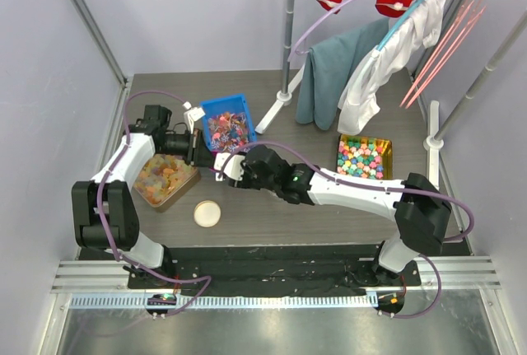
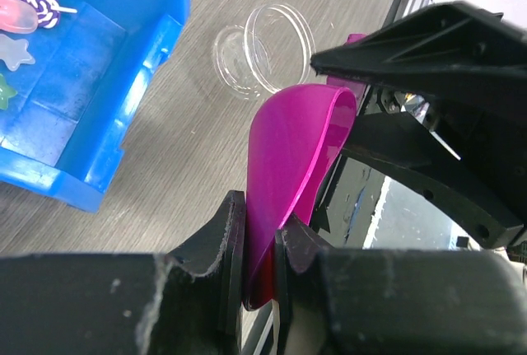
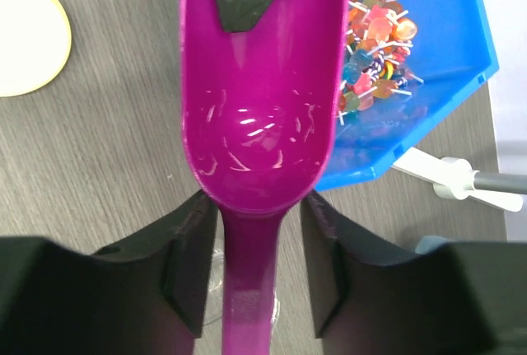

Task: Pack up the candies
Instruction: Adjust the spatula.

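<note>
Right now the left gripper (image 2: 262, 231) pinches the front lip of an empty pink scoop (image 3: 255, 108) — 1 finger inside the bowl. The right gripper (image 3: 258, 207) straddles the handle; it does not grip yet. The candies (image 1: 229, 128) lie in a blue bin (image 3: 445, 91) near the table's far edge — just beside the scoop.

The light is bright and even from overhead, leaving only soft, short shadows on the table (image 1: 272, 215). Small white glints sit in the bowl of the scoop (image 3: 255, 137). The dark fingers (image 2: 206, 289) nearest the left wrist lens look soft and grainy, while the overhead view stays sharp.
</note>
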Robot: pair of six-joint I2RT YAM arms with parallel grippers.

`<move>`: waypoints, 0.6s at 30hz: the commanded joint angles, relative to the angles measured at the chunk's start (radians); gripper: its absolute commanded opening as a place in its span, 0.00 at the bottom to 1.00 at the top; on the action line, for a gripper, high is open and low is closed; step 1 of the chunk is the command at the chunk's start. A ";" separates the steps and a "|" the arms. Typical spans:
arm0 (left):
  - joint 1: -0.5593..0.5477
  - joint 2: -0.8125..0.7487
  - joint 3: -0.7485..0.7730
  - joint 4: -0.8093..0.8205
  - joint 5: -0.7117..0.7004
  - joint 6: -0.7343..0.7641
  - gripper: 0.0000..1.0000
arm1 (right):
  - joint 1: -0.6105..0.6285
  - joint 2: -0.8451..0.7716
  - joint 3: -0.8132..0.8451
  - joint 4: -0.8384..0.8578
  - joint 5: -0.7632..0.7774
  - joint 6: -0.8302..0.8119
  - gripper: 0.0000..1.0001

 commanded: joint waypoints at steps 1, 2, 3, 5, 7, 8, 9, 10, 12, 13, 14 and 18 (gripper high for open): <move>0.007 -0.023 0.012 -0.019 0.055 0.025 0.00 | 0.002 -0.001 0.007 0.092 0.024 0.007 0.44; 0.007 -0.021 0.012 -0.019 0.058 0.023 0.00 | 0.002 -0.004 0.007 0.095 0.024 0.007 0.40; 0.007 -0.018 0.012 -0.021 0.058 0.026 0.00 | 0.002 -0.004 0.007 0.095 0.023 0.010 0.39; 0.007 -0.017 0.010 -0.022 0.058 0.032 0.00 | 0.000 -0.009 0.002 0.098 0.024 0.010 0.39; 0.007 -0.014 0.007 -0.024 0.058 0.035 0.00 | 0.000 -0.010 -0.001 0.099 0.024 0.011 0.37; 0.007 -0.011 0.007 -0.025 0.058 0.035 0.00 | 0.002 -0.009 0.001 0.098 0.026 0.013 0.35; 0.007 -0.007 0.007 -0.025 0.057 0.037 0.00 | 0.002 -0.009 0.001 0.127 0.026 0.011 0.31; 0.007 -0.006 0.007 -0.025 0.058 0.038 0.00 | 0.002 -0.009 0.001 0.132 0.027 0.011 0.30; 0.007 -0.001 0.009 -0.027 0.055 0.041 0.02 | 0.000 -0.010 -0.001 0.135 0.027 0.019 0.22; 0.007 0.005 0.012 -0.030 0.055 0.046 0.08 | 0.000 -0.012 0.001 0.136 0.026 0.020 0.18; 0.007 0.006 0.013 -0.037 0.055 0.055 0.13 | 0.000 -0.012 0.004 0.136 0.027 0.019 0.12; 0.007 0.017 0.022 -0.045 0.055 0.060 0.37 | 0.000 -0.018 0.002 0.133 0.033 0.020 0.01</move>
